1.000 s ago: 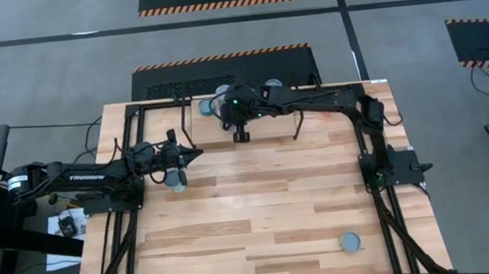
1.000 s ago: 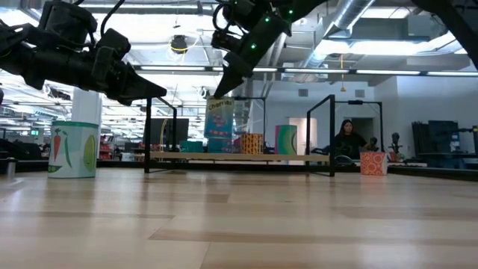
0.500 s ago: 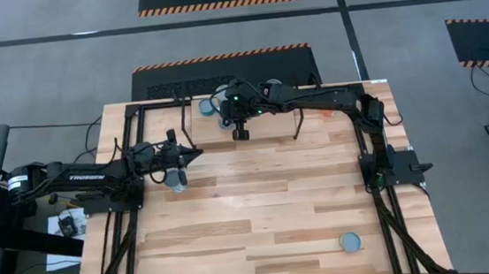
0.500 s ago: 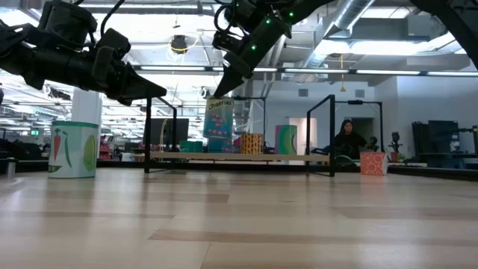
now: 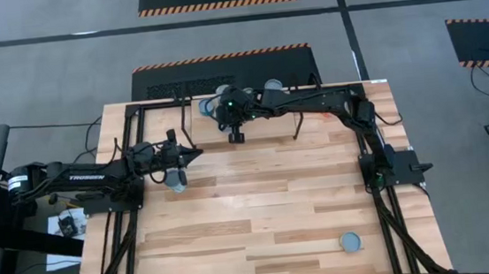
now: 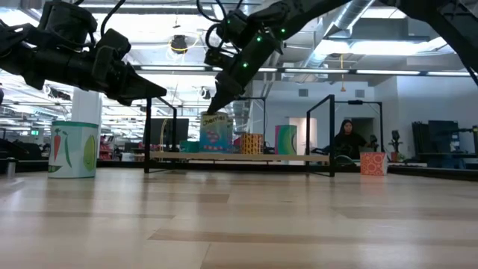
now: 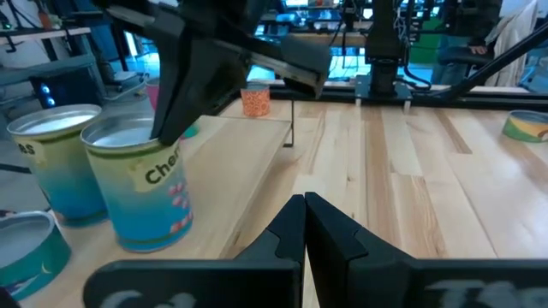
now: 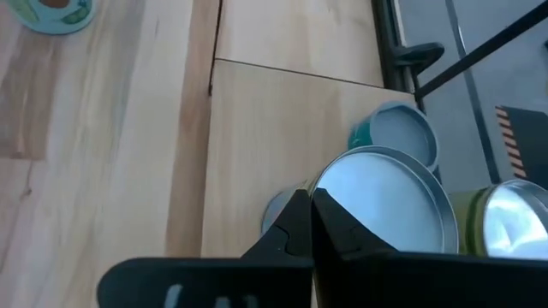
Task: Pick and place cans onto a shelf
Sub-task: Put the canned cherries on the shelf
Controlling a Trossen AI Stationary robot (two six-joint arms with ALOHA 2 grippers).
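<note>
My right gripper [image 6: 219,109] is at the left end of the shelf [image 6: 246,157], shut on a blue can [image 6: 216,134]. The can also shows in the left wrist view [image 7: 141,188], standing upright on the light plank. Other cans stand around it on the shelf: a blue one [image 7: 56,162], a teal one [image 8: 394,137], a green one [image 8: 505,227] and an orange one [image 7: 254,98]. My left gripper [image 5: 196,154] is shut and empty, hovering at the table's left above a can with a carrot label [image 6: 73,149]. My right gripper holds the blue can by its top rim [image 7: 161,135], on the side toward the table's near edge. The fingers [image 8: 295,224] come from above, slanting down. The can stands upright with its base down on the shelf plank [image 7: 231,184].
One more can [image 5: 349,241] stands alone near the table's front right. The black frame posts [image 6: 331,134] rise at the shelf's ends. Bare tabletop [image 5: 267,197] lies between the arms. A person [image 6: 347,138] sits in the room beyond the table.
My right gripper has gone down and slightly toward the table's left with the blue can. The can hung above the shelf before and now stands at the plank, still upright. The gripper stays shut on it.
</note>
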